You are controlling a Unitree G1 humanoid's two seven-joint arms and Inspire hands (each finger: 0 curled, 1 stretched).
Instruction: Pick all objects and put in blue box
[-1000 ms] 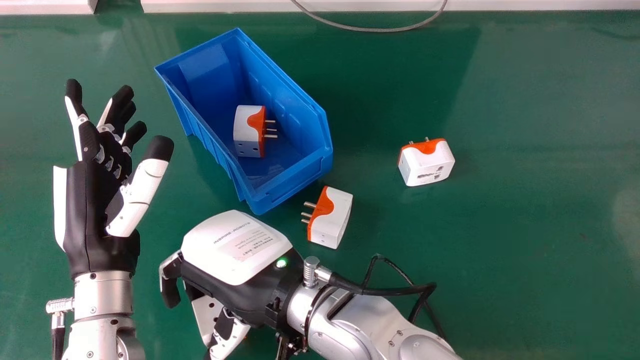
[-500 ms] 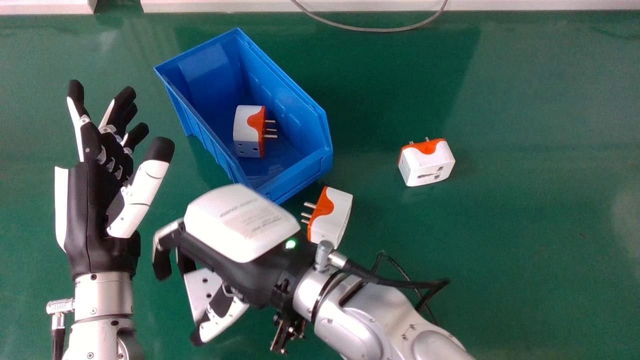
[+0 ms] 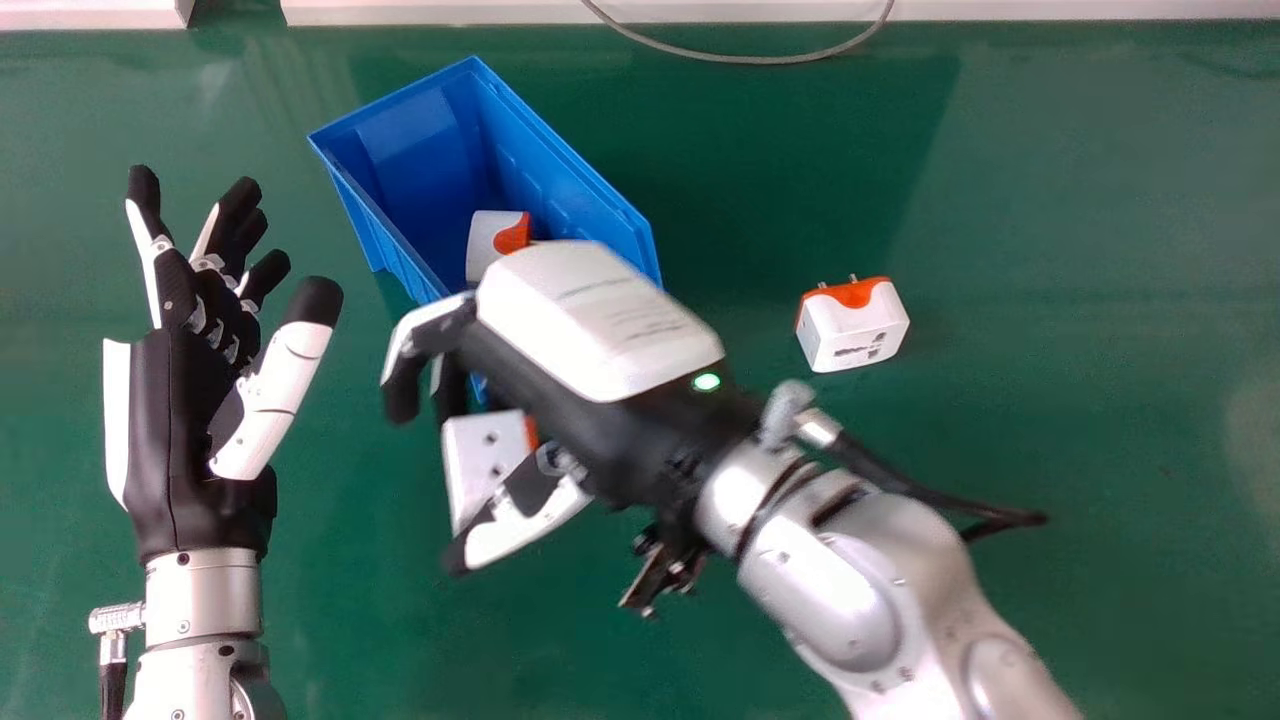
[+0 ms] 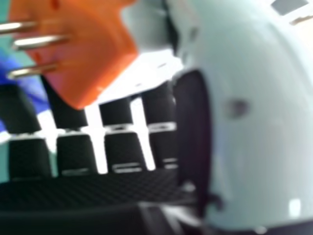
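Note:
My right hand [image 3: 600, 330] hangs over the near end of the blue box [image 3: 400, 225], curled round a white and orange plug adapter [image 3: 480, 455]. In the right hand view the held adapter [image 4: 93, 54] shows its metal pins, between the hand's thumb and fingers [image 4: 76, 152]. One adapter [image 3: 492, 235] lies inside the box, partly covered by the hand. Another adapter [image 3: 855, 325] rests on the green table to the box's right. My left hand [image 3: 200, 400] stays open, palm inward, left of the box.
The green table [image 3: 1080, 400] stretches to the right. A grey cable [image 3: 760, 60] loops at the far edge, by a white ledge [image 3: 1000, 10]. The right forearm and its black cable [image 3: 930, 497] cross the near middle of the table.
My right hand has moved forward and to the right with the adapter, from the near side onto the box's near end. It now covers the adapter that lay beside the box.

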